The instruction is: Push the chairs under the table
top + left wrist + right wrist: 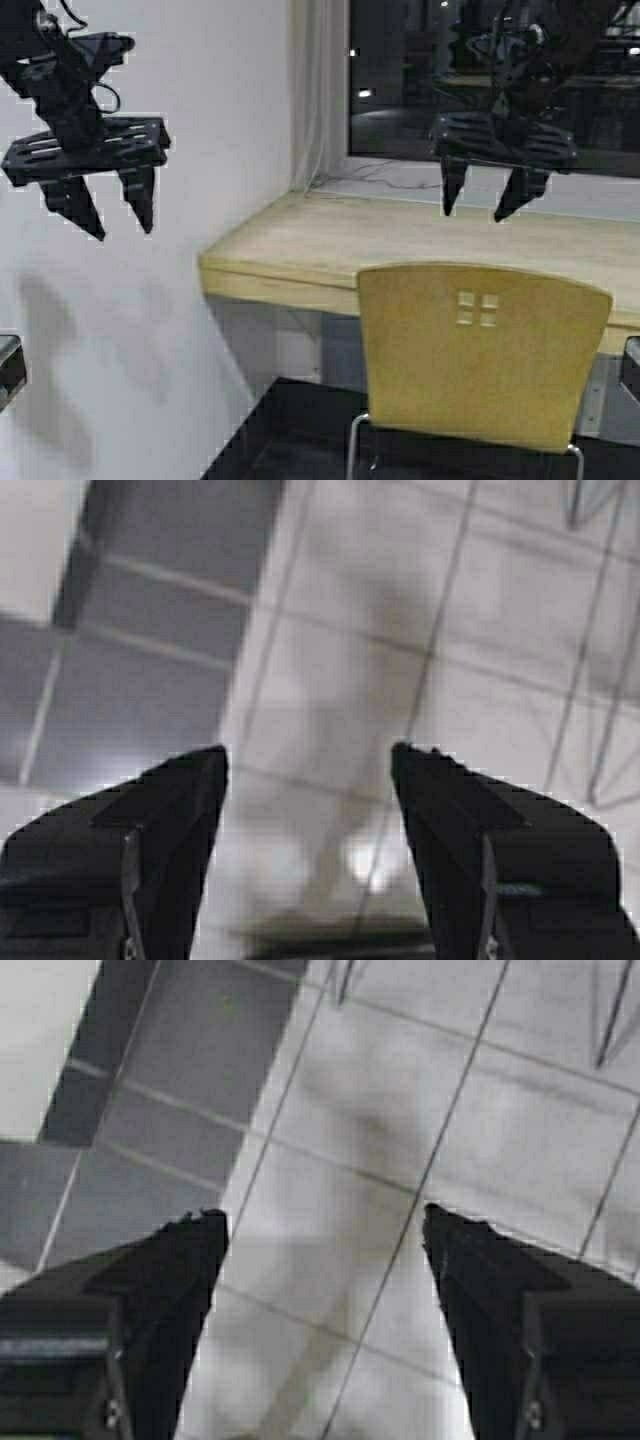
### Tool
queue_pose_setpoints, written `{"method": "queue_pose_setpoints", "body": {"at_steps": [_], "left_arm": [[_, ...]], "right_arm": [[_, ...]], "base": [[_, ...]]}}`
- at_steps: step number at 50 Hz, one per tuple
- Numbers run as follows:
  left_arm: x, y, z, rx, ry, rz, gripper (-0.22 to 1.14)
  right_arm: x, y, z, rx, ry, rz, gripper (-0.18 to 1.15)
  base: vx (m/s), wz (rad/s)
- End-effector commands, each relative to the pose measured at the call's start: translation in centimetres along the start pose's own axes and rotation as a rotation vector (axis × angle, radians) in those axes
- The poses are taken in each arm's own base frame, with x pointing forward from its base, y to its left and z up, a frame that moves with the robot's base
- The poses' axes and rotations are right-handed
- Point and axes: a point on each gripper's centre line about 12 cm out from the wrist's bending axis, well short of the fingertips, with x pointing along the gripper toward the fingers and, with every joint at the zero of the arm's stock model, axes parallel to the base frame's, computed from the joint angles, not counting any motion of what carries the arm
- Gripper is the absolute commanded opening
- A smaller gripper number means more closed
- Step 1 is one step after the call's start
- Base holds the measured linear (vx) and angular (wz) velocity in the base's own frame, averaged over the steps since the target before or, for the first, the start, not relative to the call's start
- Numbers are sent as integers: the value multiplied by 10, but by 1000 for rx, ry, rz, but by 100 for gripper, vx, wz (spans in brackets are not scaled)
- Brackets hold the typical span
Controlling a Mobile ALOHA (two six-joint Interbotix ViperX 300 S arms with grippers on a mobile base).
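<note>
Evidently the push was not finished, and perhaps not begun: the yellow-tan moulded plywood chair [483, 350], with its curved backrest, four small square cut-outs and thin chrome legs, stood in front of the long pale wood-look table [300, 245] with its backrest on the near side of the thick front edge. How far its seat reached under the top could not be told, since the backrest hid it. Only this one chair showed in the high view, so whether others waited elsewhere could not be said. The table ran along the wall below a dark window [400, 80], its left end meeting a white wall [220, 60].

Neither claw touched anything. The left gripper [112, 215] hung raised in front of the white wall, well apart from the chair, its two black fingers spread with a clear gap and nothing between them (its wrist view showed only pale floor tiles [330, 680] through that gap). The right gripper [487, 204] hung above the table top, over and beyond the chair's backrest, equally parted and empty. By my judgement, what remained was to bring a gripper against the backrest and drive the chair in until the backrest met the table edge.
</note>
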Motion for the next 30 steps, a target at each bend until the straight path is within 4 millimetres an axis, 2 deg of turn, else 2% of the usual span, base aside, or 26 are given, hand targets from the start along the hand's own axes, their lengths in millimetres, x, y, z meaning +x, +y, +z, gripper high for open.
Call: {"method": "queue_pose_setpoints", "body": {"at_steps": [1, 15, 22, 30], "left_arm": [[-3, -4, 12, 0, -31, -10, 87], [11, 1, 2, -1, 27, 6, 87], [19, 3, 4, 0, 39, 15, 87], [18, 4, 10, -7, 23, 15, 87]], "right_arm": [[-12, 4, 17, -24, -54, 10, 93], [-6, 4, 20, -51, -45, 2, 93], [-5, 4, 20, -53, -44, 2, 93], [-2, 2, 14, -49, -27, -3, 93]], "base": [[-27, 17], [-31, 19], [-32, 32], [-32, 37]]}}
